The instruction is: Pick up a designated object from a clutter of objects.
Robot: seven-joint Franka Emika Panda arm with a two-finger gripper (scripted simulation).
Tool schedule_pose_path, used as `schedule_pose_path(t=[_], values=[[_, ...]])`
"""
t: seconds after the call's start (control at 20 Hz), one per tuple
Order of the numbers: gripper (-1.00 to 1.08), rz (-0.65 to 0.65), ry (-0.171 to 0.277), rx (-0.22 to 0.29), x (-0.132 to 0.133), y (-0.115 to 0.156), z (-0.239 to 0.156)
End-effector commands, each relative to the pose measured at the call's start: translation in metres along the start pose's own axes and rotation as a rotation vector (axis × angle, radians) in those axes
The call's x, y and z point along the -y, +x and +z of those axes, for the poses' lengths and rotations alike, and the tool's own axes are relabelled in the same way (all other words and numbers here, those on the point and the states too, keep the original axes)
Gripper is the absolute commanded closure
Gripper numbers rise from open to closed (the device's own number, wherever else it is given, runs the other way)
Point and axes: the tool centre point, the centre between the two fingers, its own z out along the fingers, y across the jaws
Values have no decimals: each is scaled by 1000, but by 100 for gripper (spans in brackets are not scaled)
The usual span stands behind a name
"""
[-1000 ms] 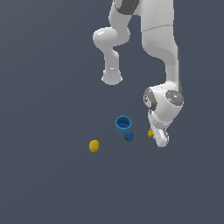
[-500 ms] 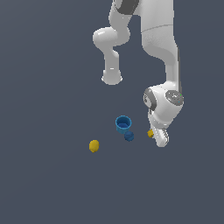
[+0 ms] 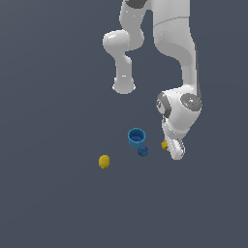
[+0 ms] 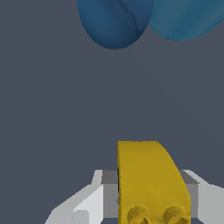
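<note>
The designated object [image 3: 164, 144] is a small yellow lumpy piece held in my gripper, partly hidden by it. In the wrist view it [image 4: 151, 175] fills the space between my two grey-padded fingers [image 4: 109, 192], which press against both its sides; the gripper [image 4: 151, 194] is shut on it. The rest of the clutter lies to the exterior view's left: a bright blue cup [image 3: 136, 136], a dark blue ball [image 3: 143, 151] just in front of it, and a smooth yellow oval [image 3: 104, 161] farther off. The ball [image 4: 114, 22] and cup [image 4: 188, 17] also show in the wrist view.
The arm's white links [image 3: 174, 53] rise above the gripper, and its base [image 3: 124, 86] stands behind the cup. The floor [image 3: 53, 203] is plain dark grey.
</note>
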Motion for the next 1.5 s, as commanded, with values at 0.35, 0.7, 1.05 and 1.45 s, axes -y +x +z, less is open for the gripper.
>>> schedule_pose_path(t=[0.35,0.7,1.05,1.45], values=[[108,2,-2,4,-10,41,-63],[108,3,-4,5,-18,79,-122],[108,4,-3,2,-25,117,-180],[108,5,0,-3,-31,155,-241]])
